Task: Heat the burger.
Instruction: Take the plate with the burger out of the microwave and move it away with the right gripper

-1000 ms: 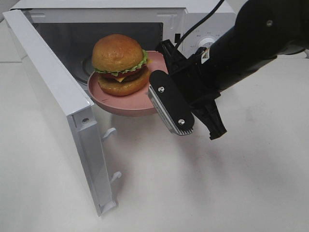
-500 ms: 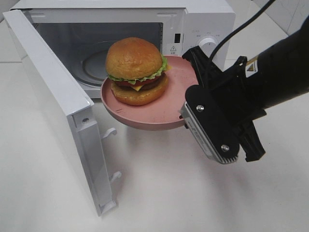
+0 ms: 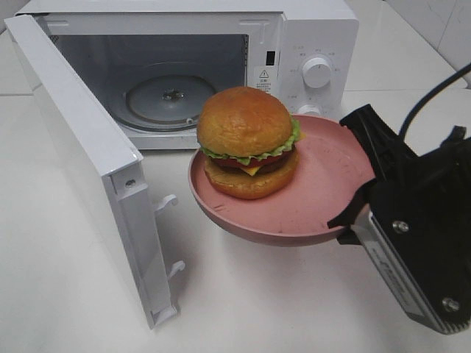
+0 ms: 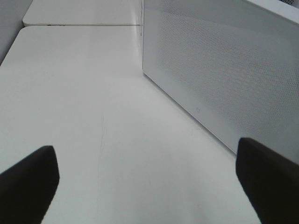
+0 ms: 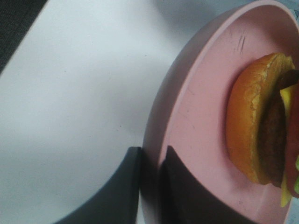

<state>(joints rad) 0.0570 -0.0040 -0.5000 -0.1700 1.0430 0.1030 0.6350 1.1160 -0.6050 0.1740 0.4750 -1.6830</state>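
Observation:
The burger (image 3: 249, 140) stands upright on the left half of a round pink plate (image 3: 327, 209), held in the air in front of the open microwave (image 3: 316, 33). My right gripper (image 3: 359, 209) is shut on the plate's right rim. In the right wrist view its two dark fingers (image 5: 126, 179) pinch the plate (image 5: 201, 107) rim, with the burger (image 5: 254, 130) beyond them. My left gripper (image 4: 147, 182) is open with nothing between its fingers, high over the table beside the microwave door (image 4: 224, 70). It is out of the exterior view.
The microwave door (image 3: 81, 147) swings out to the left, reaching toward the table's front. Inside the cavity lies the glass turntable (image 3: 169, 99). A control knob (image 3: 316, 71) sits on the right panel. A black cable runs off the right arm.
My right gripper has carried the plate and burger from the microwave's mouth outward, toward the front right. The turntable now shows. The left gripper has not changed.

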